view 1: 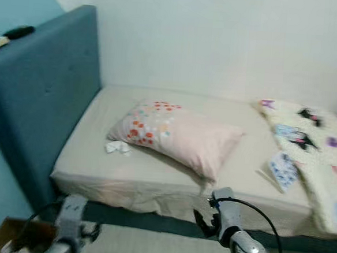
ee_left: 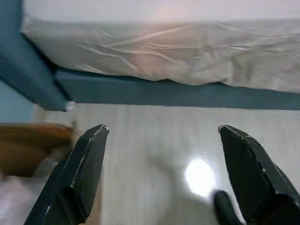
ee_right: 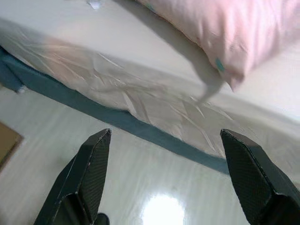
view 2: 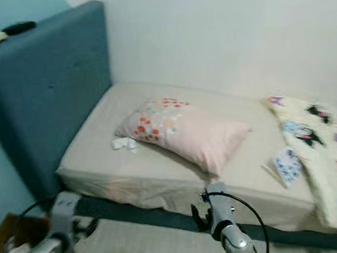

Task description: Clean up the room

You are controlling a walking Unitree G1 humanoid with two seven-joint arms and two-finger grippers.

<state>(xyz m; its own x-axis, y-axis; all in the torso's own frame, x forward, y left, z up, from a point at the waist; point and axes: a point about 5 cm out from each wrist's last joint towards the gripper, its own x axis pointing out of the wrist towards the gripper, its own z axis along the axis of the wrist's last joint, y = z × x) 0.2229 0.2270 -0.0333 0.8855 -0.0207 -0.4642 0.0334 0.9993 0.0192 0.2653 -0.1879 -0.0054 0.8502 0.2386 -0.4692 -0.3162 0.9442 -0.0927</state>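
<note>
Both the left gripper (ee_left: 159,173) and right gripper (ee_right: 164,178) are wide open, low by the bed (view 1: 153,177). Step closer, then gently pinch the small white scrap (view 1: 117,148) beside the pillow (view 1: 179,136).

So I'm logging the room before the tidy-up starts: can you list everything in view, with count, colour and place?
bed: one, beige sheet on a blue frame, against the white wall.
headboard: one, blue, at the bed's left end.
pillow: one, pink with orange and blue dots, lying askew mid-mattress.
crumpled scrap: one, white, on the sheet beside the pillow's left corner.
blanket: one, cream with cartoon prints, over the bed's right end.
patterned packet: one, blue and white, by the blanket's edge.
dark object: one, black, on top of the headboard.
brown box: one, on the floor, lower left.
left gripper: open, above the floor.
right gripper: open, before the bed's edge.
</note>
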